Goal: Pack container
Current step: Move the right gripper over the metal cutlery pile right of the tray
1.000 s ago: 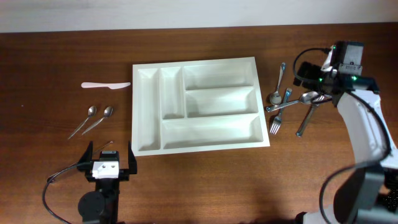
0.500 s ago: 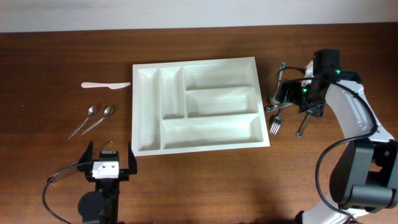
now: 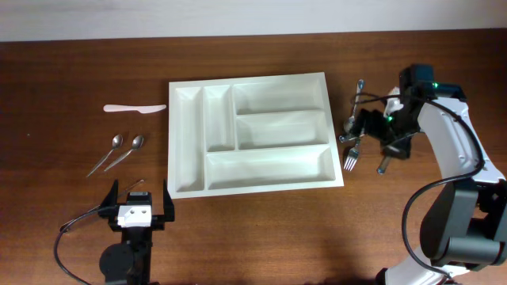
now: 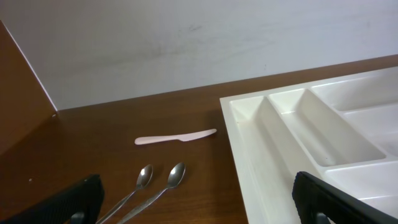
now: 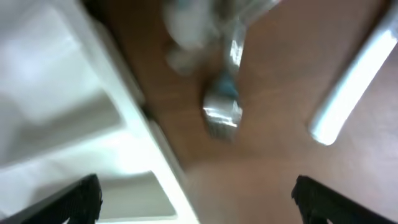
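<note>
Container — white five-compartment cutlery tray point(image 3: 171, 138), empty, mid-way across the counter point(image 3: 261, 229) | likely light, stiff, slippery plastic; grip at rim | right tool point(image 3: 360, 127) spread, above forks and spoons point(image 3: 351, 158) just beside the tray | left tool point(image 3: 141, 196) spread, holding nothing.

**No readable text**

No legible lettering, labels, brands, numbers or signs in any of the three views. The right wrist view is motion-blurred, so any fine print there can't be made out.
</note>
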You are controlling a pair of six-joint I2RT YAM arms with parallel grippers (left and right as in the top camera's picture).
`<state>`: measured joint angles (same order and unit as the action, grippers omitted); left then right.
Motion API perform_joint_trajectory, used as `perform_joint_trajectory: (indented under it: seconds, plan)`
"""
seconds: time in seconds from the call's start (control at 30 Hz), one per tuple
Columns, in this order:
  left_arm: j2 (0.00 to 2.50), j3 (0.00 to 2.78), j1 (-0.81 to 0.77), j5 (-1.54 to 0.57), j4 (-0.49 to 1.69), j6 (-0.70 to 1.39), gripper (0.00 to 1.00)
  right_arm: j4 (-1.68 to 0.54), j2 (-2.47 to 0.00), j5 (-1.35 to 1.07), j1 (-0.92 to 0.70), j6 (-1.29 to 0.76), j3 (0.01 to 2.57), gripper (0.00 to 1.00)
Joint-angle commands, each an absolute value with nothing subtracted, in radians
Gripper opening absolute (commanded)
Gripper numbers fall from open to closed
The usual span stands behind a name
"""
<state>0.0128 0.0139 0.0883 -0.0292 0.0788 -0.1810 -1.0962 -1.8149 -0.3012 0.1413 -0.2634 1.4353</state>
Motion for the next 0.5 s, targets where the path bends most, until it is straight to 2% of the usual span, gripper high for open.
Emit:
perform_joint_trajectory:
  seconds: [0.0, 0.47]
  plan:
    - [0.005, 0.009, 0.094, -0.037, 0.08, -0.17, 0.99, -1.066, -1.798, -0.388, 0.132, -0.271, 1.474, 0.99]
    - [0.005, 0.009, 0.094, -0.037, 0.08, -0.17, 0.99, -1.064, -1.948, -0.203, 0.131, -0.266, 1.727, 0.99]
